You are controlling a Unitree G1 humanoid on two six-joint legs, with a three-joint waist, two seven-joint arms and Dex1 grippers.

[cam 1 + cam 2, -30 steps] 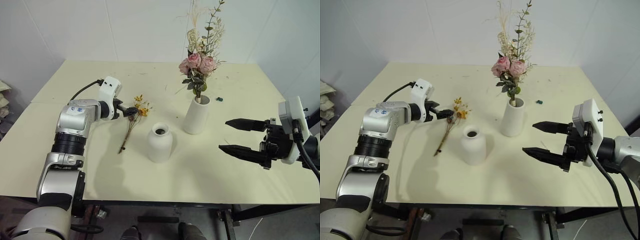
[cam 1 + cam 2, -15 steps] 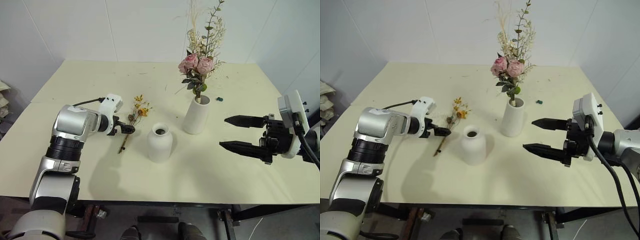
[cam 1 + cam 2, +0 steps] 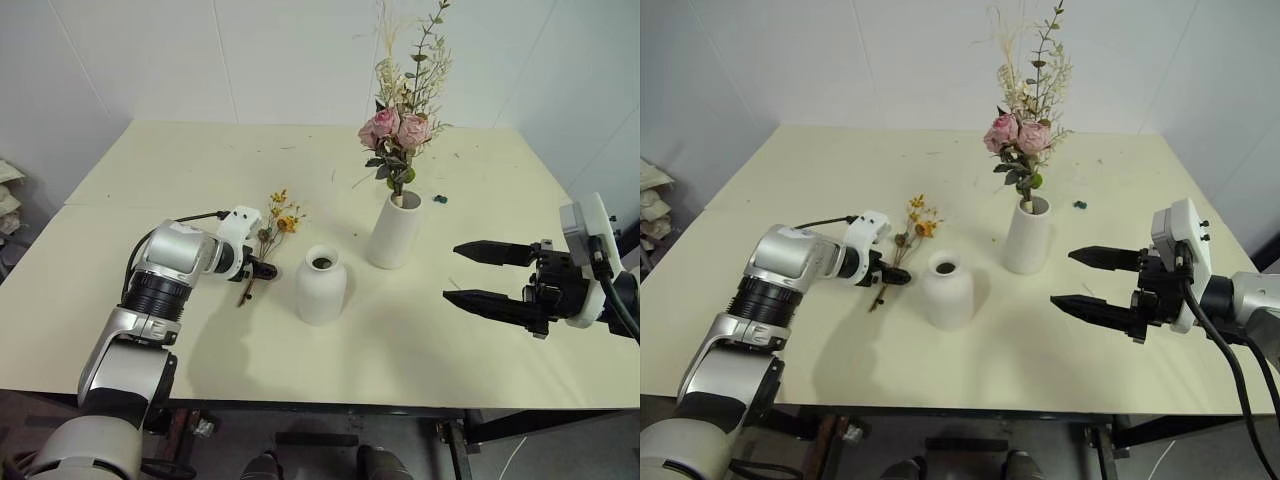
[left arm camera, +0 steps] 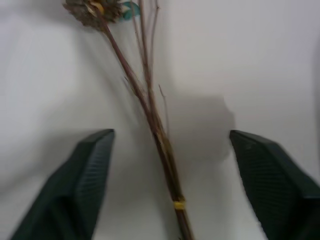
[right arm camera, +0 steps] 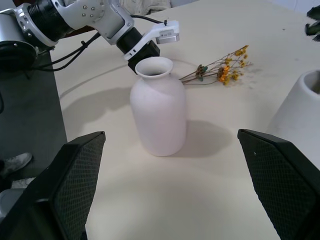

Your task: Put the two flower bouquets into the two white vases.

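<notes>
The step in hand, as I judge it, is the pickup of the second bunch. At the left, the left gripper (image 4: 167, 150) sits low over the tabletop (image 3: 150, 170), its jaws spread to either side of the brown stems of the small yellow-orange bouquet (image 3: 268, 240) and not clenched on them; the stems run between the two fingers without touching either. The bouquet lies flat, its flower heads pointing toward one o'clock from the gripper, its tied end nearest the gripper.

Just to the right, at about four o'clock from the flower heads, stands the short rounded vase (image 3: 321, 284), upright and empty. At one o'clock from it stands the tall vase (image 3: 393, 229), already holding the pink rose bouquet (image 3: 398, 128). Far right, the right gripper (image 3: 478, 275) hangs above the tabletop with jaws released, holding nothing, well apart from both vases.

The next move, I judge, calls for pinching the thin stems near the tie, lifting, turning the bunch stems-down and threading it into the narrow neck.

Count: two bouquets, two vases, two grippers; one vase filled, one to fill.
</notes>
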